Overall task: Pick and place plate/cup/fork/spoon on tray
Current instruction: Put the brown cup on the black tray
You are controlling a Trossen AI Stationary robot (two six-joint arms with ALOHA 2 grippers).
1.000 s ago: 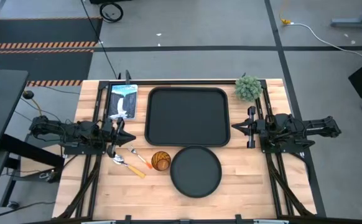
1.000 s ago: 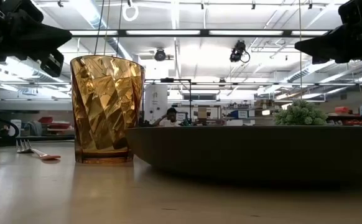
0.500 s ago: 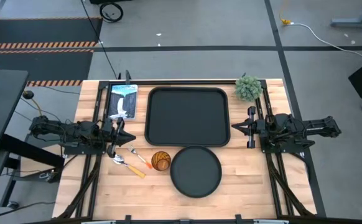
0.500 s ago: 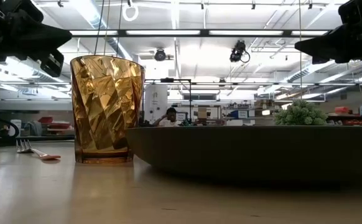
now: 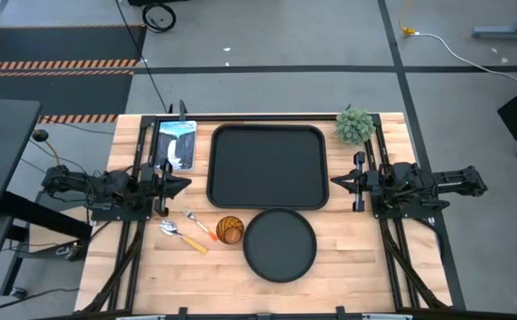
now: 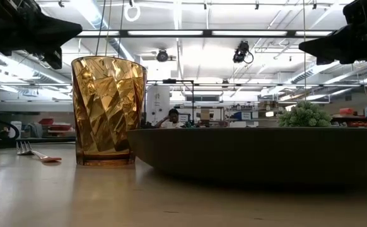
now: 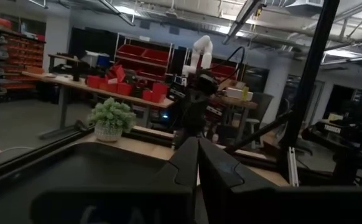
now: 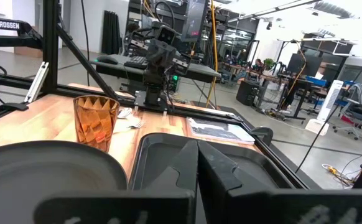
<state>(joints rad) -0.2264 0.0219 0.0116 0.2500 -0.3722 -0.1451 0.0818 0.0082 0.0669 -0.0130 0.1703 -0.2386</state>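
Observation:
The black rectangular tray (image 5: 267,167) lies at the table's middle, toward the far side. The round black plate (image 5: 280,244) rests flat near the front edge. The amber cup (image 5: 230,229) stands upright just left of the plate. The fork (image 5: 202,225) and the spoon (image 5: 180,236) lie flat on the wood left of the cup. My left gripper (image 5: 187,184) is shut and empty, above the table left of the tray and just beyond the fork. My right gripper (image 5: 333,182) is shut and empty at the tray's right edge.
A small potted plant (image 5: 354,125) stands at the far right corner. A printed package (image 5: 176,144) lies at the far left beside the tray. Black frame rails run along both table sides. A person (image 6: 173,118) sits far off in the room.
My left gripper has turned about its wrist and swung slightly toward the table's far edge, now pointing level toward the tray. Nothing on the table has moved.

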